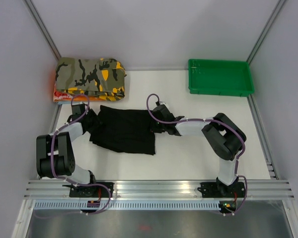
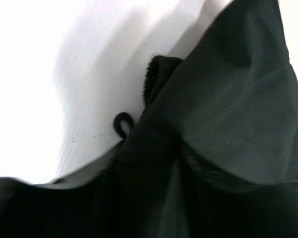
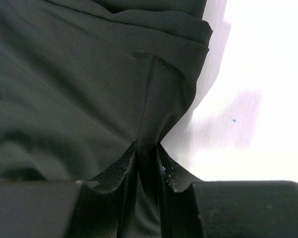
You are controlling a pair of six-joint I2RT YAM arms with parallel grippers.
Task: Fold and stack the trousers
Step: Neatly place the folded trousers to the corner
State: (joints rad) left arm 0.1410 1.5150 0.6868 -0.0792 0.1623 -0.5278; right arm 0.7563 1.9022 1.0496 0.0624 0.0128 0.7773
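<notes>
lifting both ends evenly looks like the way to make this fold well, with the cloth taut so one edge lands square on the other and nothing sags in the middle. the right pincer (image 3: 146,148) is nipped tight on a pleat at the right edge of the black trousers (image 1: 123,131). the left pincer (image 1: 91,122) sits at their left edge, fingers hidden by cloth, so its grip cannot be told. the trousers lie left of centre on the bench (image 1: 198,153), just near of the camouflage garment (image 1: 92,77), long axis left to right. a ribbed edge and loop at the left end suggest the waist is there.
</notes>
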